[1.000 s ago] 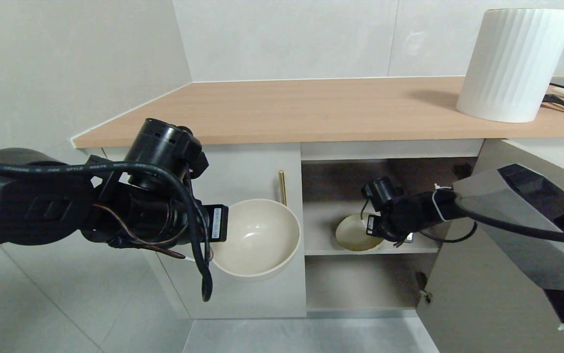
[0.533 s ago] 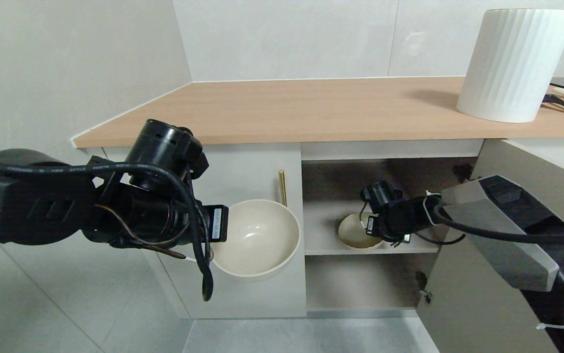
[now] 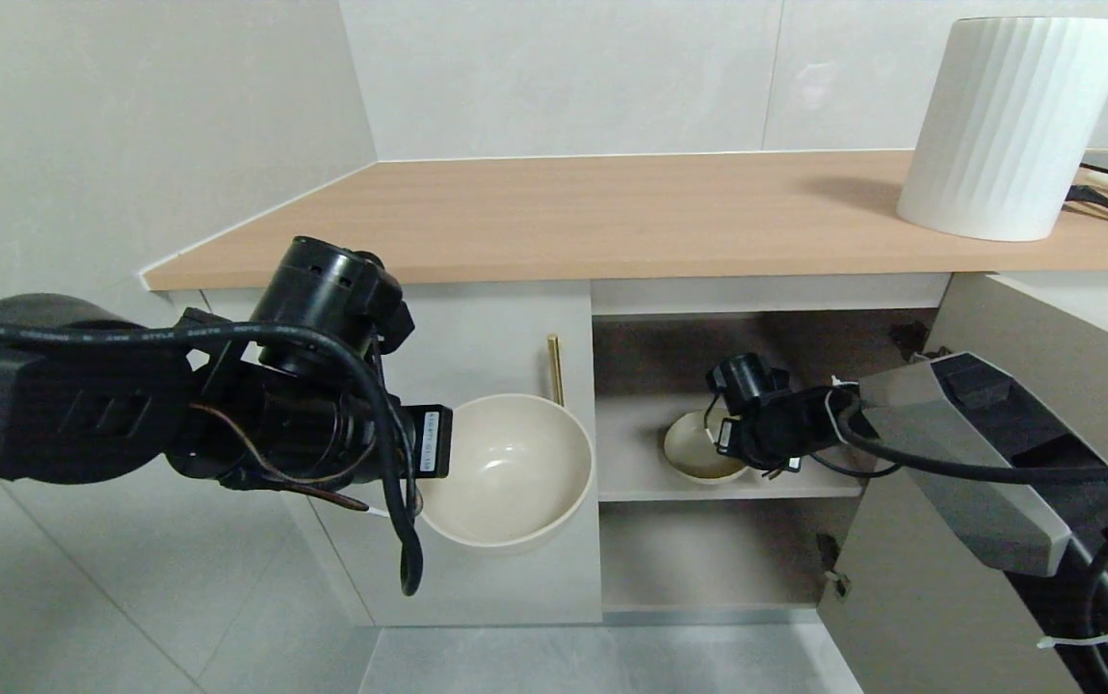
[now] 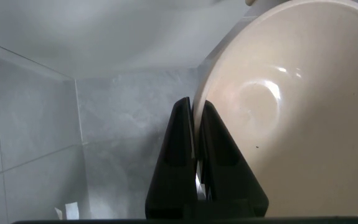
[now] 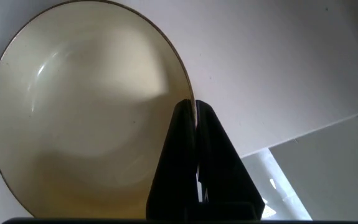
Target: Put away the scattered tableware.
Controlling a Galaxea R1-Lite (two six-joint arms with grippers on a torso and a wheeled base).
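Two pieces are being put away: your left gripper (image 3: 432, 441) is clamping the bowl (image 3: 508, 469) by its rim before the closed door (image 3: 491, 328), and your right gripper (image 3: 724, 440) is pinching the dish (image 3: 692, 455) at the shelf (image 3: 633, 436), probably needing a release next.

We could read nothing. A small white printed label (image 3: 434, 440) sat on the left claw (image 4: 194, 121), just beside the round glossy cream bowl (image 3: 506, 467) it clamped; its print was too small to read.
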